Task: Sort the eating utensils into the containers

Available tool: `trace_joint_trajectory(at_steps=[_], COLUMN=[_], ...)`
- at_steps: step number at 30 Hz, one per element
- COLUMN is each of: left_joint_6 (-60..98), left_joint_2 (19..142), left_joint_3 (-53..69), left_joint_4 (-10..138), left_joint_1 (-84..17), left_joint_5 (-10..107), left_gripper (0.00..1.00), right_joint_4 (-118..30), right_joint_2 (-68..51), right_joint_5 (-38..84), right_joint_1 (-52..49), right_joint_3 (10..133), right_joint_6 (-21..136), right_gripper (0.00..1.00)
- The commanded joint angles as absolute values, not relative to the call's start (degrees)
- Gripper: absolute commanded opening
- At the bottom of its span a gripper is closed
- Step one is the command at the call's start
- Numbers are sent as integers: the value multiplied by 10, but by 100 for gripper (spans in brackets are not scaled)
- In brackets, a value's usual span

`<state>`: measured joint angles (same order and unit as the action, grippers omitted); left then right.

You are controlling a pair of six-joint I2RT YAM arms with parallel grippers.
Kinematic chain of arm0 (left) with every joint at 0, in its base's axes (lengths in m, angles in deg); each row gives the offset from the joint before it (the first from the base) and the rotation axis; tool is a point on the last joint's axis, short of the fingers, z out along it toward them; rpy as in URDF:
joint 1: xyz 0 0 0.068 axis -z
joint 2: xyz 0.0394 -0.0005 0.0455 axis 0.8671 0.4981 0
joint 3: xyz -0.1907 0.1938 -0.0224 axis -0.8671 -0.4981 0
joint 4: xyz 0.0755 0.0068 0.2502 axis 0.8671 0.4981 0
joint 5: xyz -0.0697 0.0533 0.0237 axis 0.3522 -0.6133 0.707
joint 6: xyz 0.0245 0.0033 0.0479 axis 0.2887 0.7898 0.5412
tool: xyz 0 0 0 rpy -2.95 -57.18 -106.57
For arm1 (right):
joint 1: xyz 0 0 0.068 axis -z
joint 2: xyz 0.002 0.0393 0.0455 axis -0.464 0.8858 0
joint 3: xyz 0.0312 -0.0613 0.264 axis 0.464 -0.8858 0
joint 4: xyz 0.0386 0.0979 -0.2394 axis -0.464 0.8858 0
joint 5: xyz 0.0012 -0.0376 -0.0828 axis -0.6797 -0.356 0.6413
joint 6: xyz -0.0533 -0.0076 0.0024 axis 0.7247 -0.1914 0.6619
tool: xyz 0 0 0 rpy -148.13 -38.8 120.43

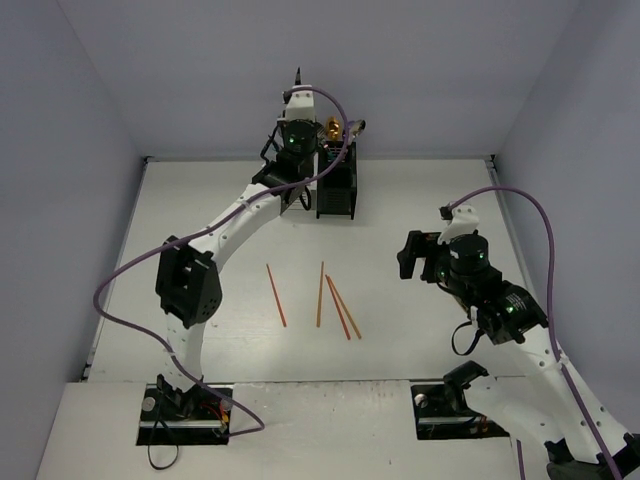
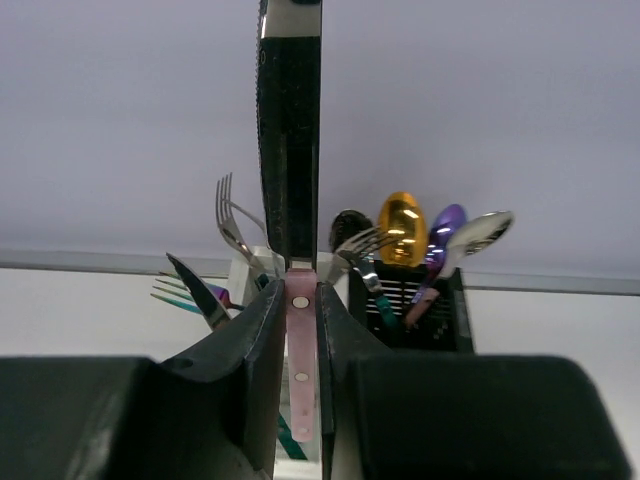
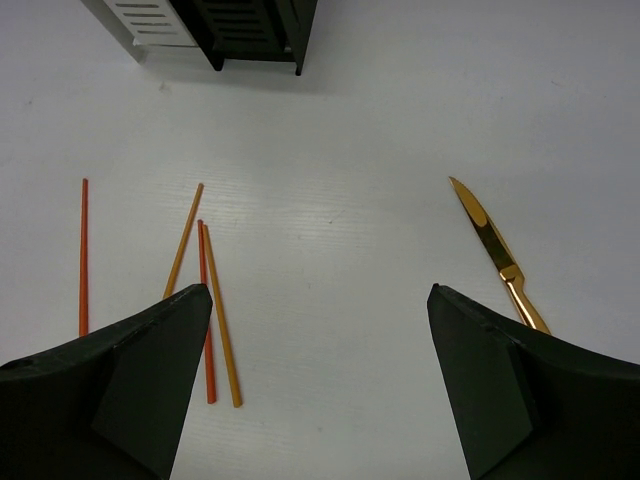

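Desk (image 1: 420,200): white and flat, carrying everything here.
Left arm (image 1: 230,225): stretched to the far edge, wrist over the caddies; jaws clamped on the pink handle of a knife.
Right arm (image 1: 500,305): hanging over the right side of the desk; jaws wide apart, holding nothing.
Black caddy (image 1: 337,180): upright at the far edge, with gold, purple and silver spoons (image 2: 403,228) standing in it.
White caddy (image 3: 150,15): joined to the black one's left side, forks (image 2: 232,225) poking out.
Pink-handled knife (image 2: 290,150): upright, dark blade pointing up, held over the white caddy.
Gold knife (image 3: 495,255): flat on the desk under the right wrist.
Chopsticks (image 1: 320,294): four orange-red sticks on the middle of the desk, two touching.
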<state>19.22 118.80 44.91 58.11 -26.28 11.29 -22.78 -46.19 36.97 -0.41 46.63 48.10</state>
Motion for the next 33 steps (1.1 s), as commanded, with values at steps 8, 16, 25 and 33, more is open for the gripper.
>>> trace_joint_trajectory(at_steps=[8, 16, 25, 33], left_joint_6=[182, 147, 133, 131], left_joint_2=[1216, 1236, 1220, 1162], left_joint_3=[388, 340, 307, 275], left_joint_4=[376, 347, 349, 362], left_joint_1=[-330, -331, -326, -317], left_joint_5=[173, 199, 191, 180], left_gripper=[0, 0, 22, 64], right_joint_4=[-244, -239, -232, -216], right_joint_2=[-453, -442, -443, -390], right_joint_5=[431, 442, 439, 422], right_joint_1=[0, 1, 0, 4], right_joint_3=[482, 482, 480, 508], right_joint_6=[454, 451, 449, 453], right_gripper=[87, 88, 88, 88])
